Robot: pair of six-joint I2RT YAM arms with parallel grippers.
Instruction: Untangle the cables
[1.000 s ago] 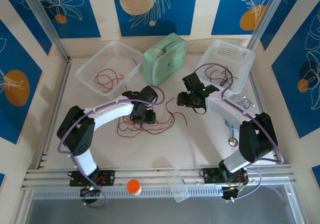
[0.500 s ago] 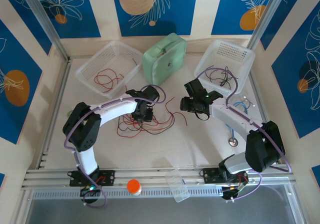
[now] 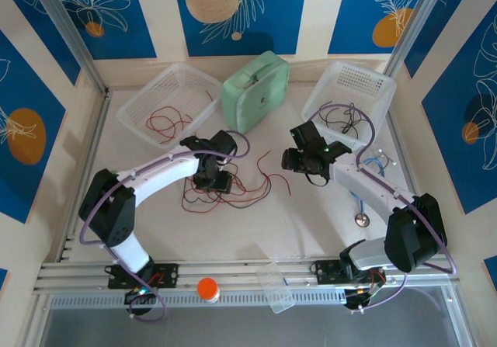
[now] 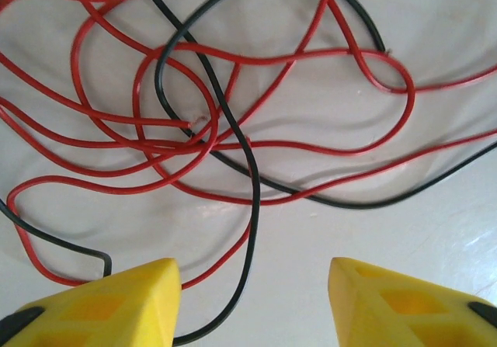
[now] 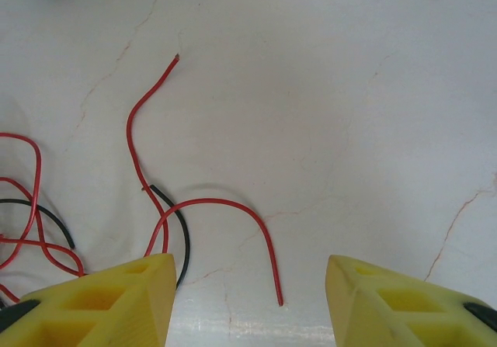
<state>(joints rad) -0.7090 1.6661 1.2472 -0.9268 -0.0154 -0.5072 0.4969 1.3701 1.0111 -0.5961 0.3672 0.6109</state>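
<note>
You have both claws released and empty: your left gripper (image 4: 252,289) hangs over the tangled red and black cables (image 4: 203,126) at mid-table, your right gripper (image 5: 247,283) over their loose red ends just to the right.

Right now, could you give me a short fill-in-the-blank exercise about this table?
The tangled cables under the left tool are red and ____.
The clear tray at the back left holds only ____ cables.
Between that tray and the white basket sits a ____ case.
Missing words: black; red; green.
</note>
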